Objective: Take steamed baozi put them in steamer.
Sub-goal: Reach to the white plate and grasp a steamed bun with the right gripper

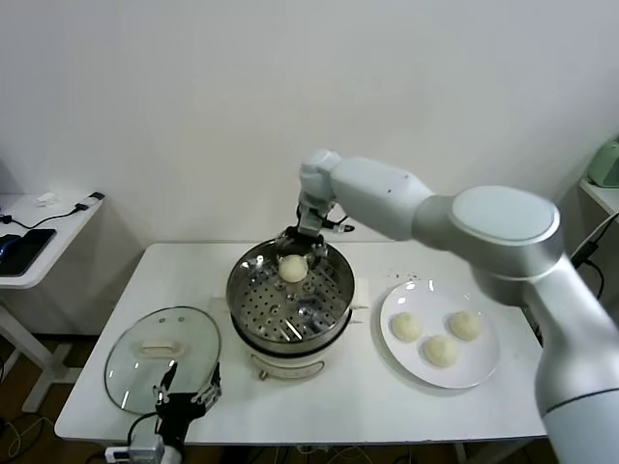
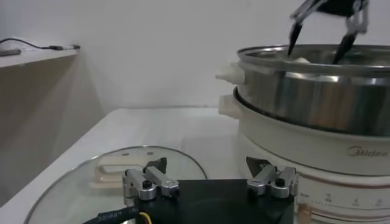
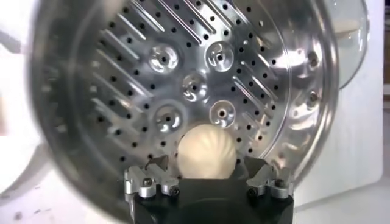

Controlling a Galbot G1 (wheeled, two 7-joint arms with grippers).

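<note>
One baozi point(image 1: 291, 270) sits on the steamer point(image 1: 253, 319) tray directly beneath the right end effector point(image 1: 306, 235), whose jaws stand released; lifting straight up should avoid nudging it. Three baozi point(image 1: 438, 349) wait on the plate point(image 1: 484, 373) well off to its side. Left end effector point(image 1: 184, 398), released, idles over the lid point(image 1: 135, 372)

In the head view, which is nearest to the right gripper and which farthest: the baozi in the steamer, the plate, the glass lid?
From the right gripper:
1. Baozi in the steamer, just under it.
2. Plate, on the robot's right.
3. Glass lid, front left.
</note>
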